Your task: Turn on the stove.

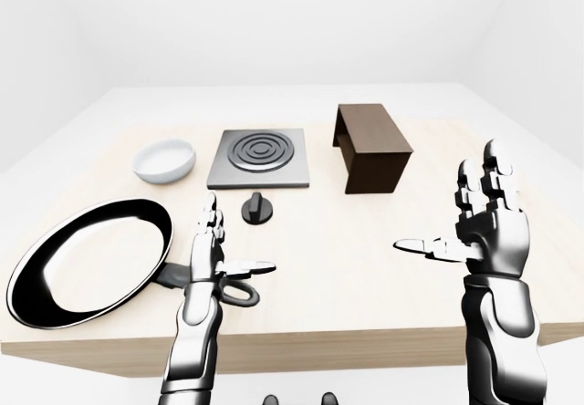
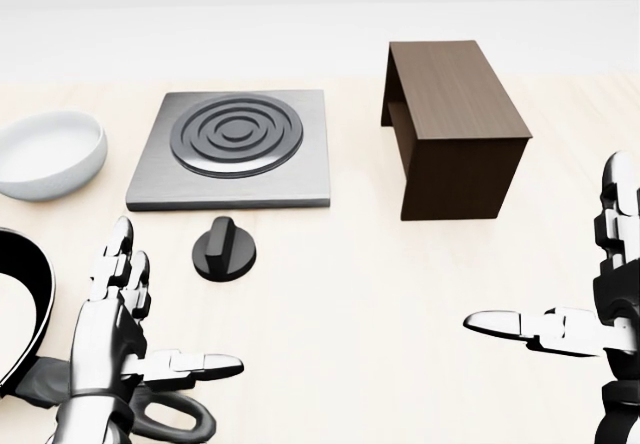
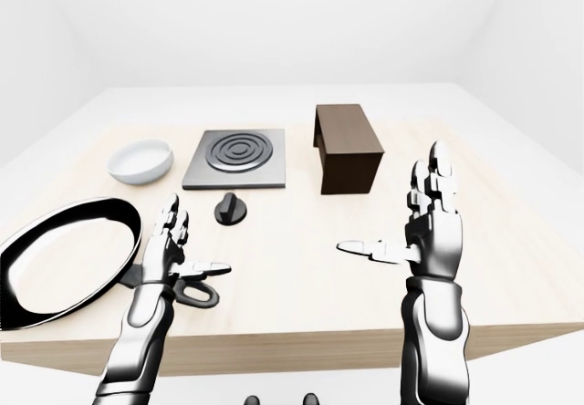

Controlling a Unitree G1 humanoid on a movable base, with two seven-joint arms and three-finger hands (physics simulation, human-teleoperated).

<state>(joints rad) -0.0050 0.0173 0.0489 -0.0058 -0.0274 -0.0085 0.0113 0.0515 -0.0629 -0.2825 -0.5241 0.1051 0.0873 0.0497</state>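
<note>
A pale wooden table [image 1: 365, 268] carries a flat square grey metal stove plate [image 2: 232, 146] with dark concentric burner rings, lying near the upper middle of the head view. Just below it, apart from its edge, sits the round black stove knob [image 2: 223, 249] with a raised grip bar standing upright. To the stove's left is a shallow white ceramic bowl [image 2: 45, 154], and to its right stands a dark brown wooden box-shaped stand [image 2: 455, 129], open underneath.

A large black frying pan [image 1: 87, 259] with a glossy rim lies at the left of the left-eye view, its looped handle pointing toward the robot's left hand [image 2: 115, 339]. That silver hand hovers over the handle, below and left of the knob, with its 4 fingers spread apart and the thumb pointing right; it holds nothing.

The right hand [image 1: 484, 232] is raised upright at the right side, well apart from the knob and the stove, palm turned inward. Its fingers [image 1: 493, 181] are also spread apart, thumb extended toward the left, and it grips nothing.
</note>
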